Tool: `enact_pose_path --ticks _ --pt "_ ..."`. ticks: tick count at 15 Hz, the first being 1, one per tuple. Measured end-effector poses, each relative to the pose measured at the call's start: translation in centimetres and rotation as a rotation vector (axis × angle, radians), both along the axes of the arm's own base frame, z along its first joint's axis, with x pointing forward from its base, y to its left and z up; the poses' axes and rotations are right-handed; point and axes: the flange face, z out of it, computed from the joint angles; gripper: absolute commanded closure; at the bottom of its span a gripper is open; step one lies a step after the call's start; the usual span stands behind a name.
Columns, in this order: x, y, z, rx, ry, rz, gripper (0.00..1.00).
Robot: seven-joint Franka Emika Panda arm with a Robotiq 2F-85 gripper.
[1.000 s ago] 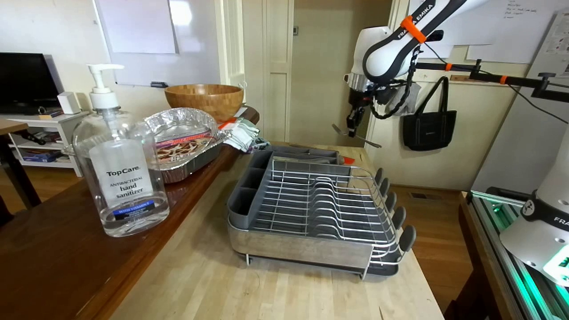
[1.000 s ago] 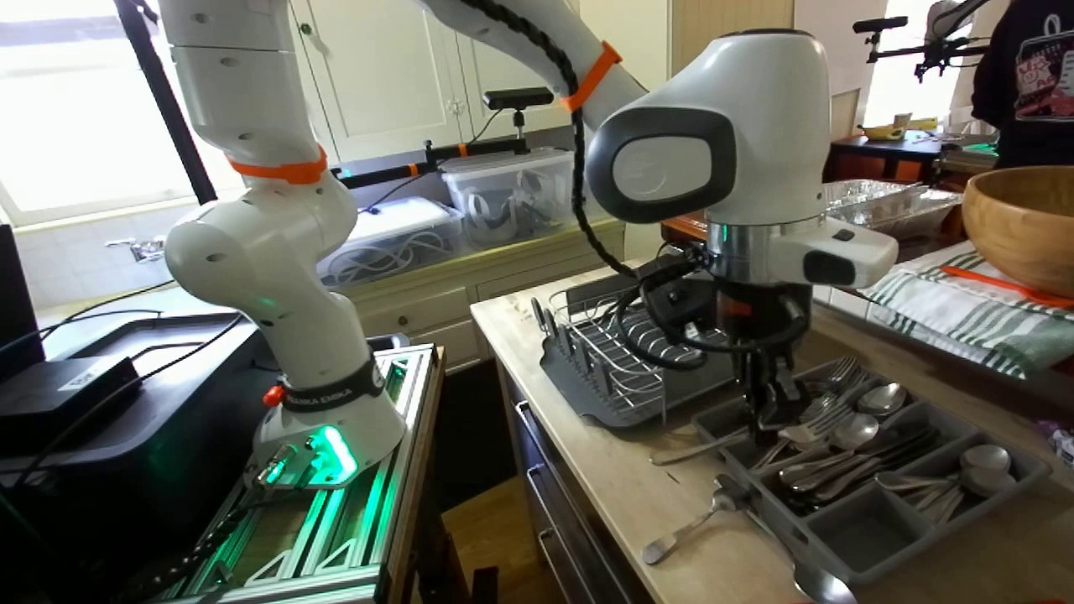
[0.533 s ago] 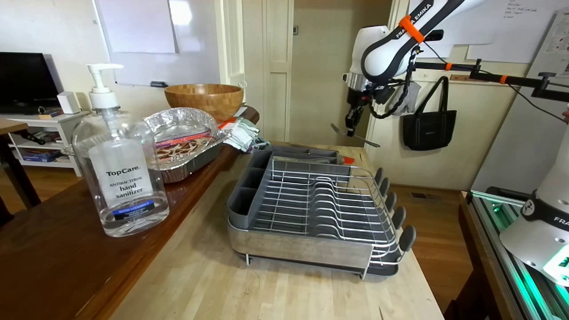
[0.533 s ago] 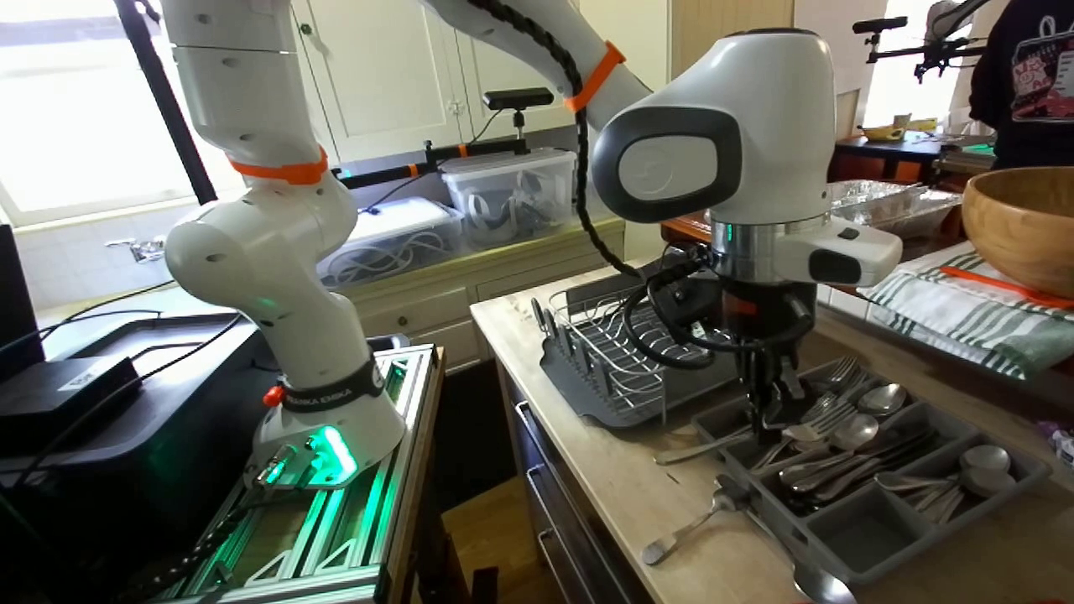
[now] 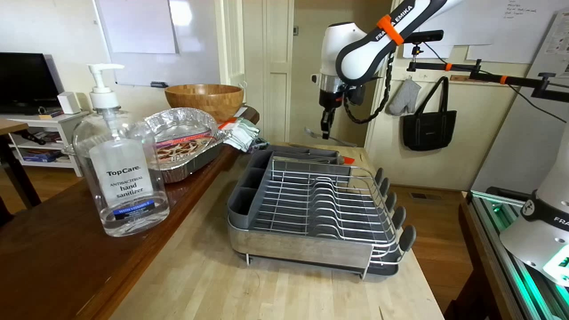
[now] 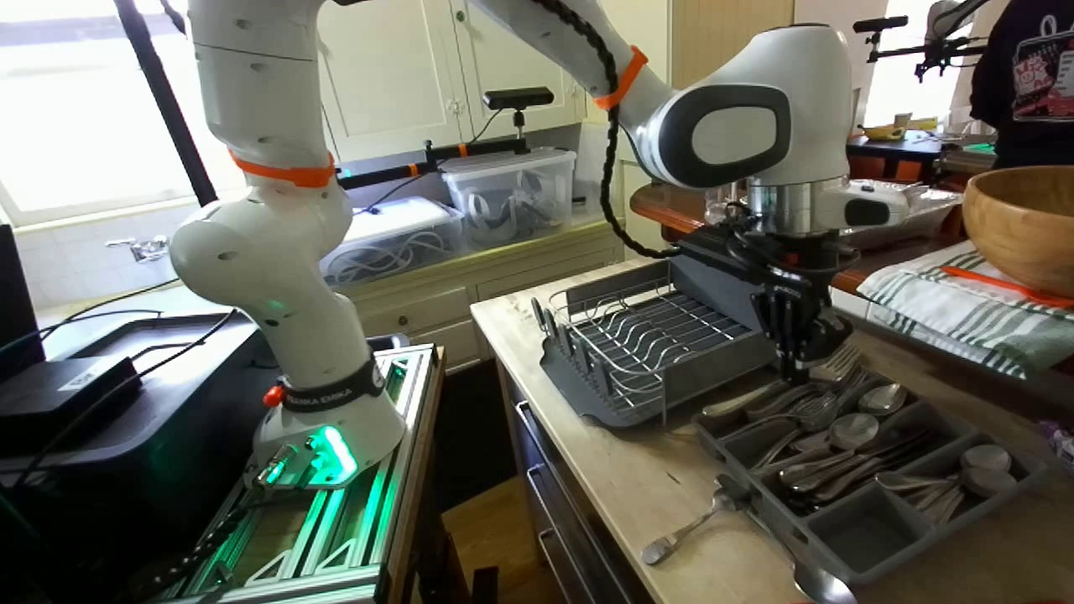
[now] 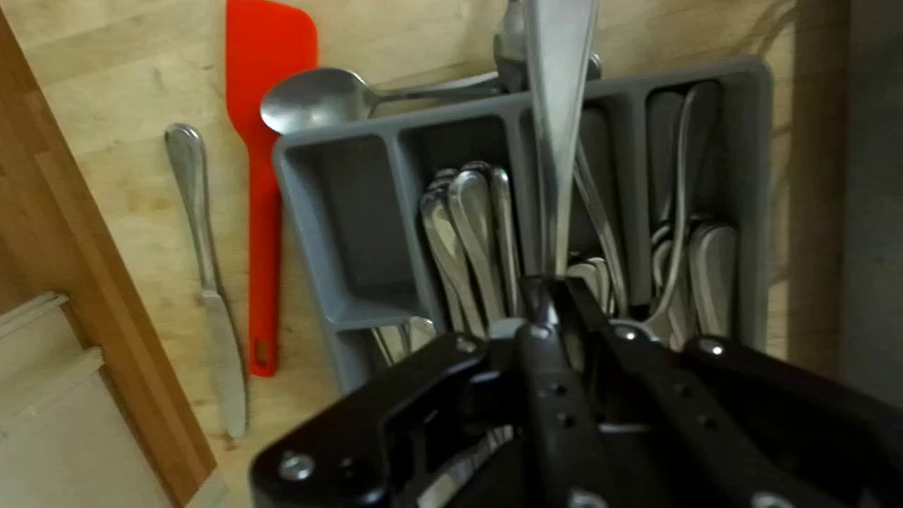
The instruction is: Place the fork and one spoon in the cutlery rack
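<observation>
Our gripper (image 7: 559, 286) has the fork (image 7: 559, 134), and the cutlery rack (image 5: 302, 249) is sitting mid-frame

Wrist view: we see the gripper at the bottom of the frame, jaws closed right up on the fork, with just the metal between them. The fork's handle points to the top edge, over the grey tray (image 7: 367, 219) holding cutlery (image 7: 474, 201) in the middle. A spoon (image 7: 317, 102) lies on the counter (image 7: 141, 77) at upper left, along the outside of the tray, its head overlapping a red spatula (image 7: 264, 204). A knife (image 7: 216, 307) is further left.

In an exterior view, we've got the dish rack filling the centre, wires and prongs in plain sight. The fork hangs slanted higher up, right of centre, tines toward the left. A sanitizer bottle (image 5: 120, 178) stands upright at left, foil pans (image 5: 178, 122) and a wooden bowl (image 5: 204, 101) are at upper left, and a black tote (image 5: 429, 129) hangs at upper right.

In an exterior view, we find the gripper right of centre, over the grey tray's upper-left side, the fork's tines aimed at the upper right. The dish rack is just beside the tray, around mid-frame. Our spoon shows at the bottom edge, handle running up along the tray wall. Another utensil (image 6: 669, 544) lies near it, handle toward lower left; its head is too dark for us to name. A striped towel (image 6: 948, 310) is at far right, near the wooden bowl.
</observation>
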Motion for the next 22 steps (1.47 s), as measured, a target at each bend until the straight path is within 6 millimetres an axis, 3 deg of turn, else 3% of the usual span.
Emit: enact_pose_path --ticks 5,8,11,12,14,22 --pt "3.5 5.6 -4.9 -0.03 0.102 0.063 0.98" --pt "4.2 6.9 -7.9 -0.033 0.148 0.074 0.98" --pt "4.8 7.6 -9.4 -0.037 0.162 0.083 0.98" --pt "5.0 7.6 -9.7 -0.038 0.162 0.084 0.66" --pt "5.4 7.7 -9.7 -0.042 0.154 0.078 0.6" --pt "7.0 8.6 -7.6 -0.072 0.122 0.064 0.02"
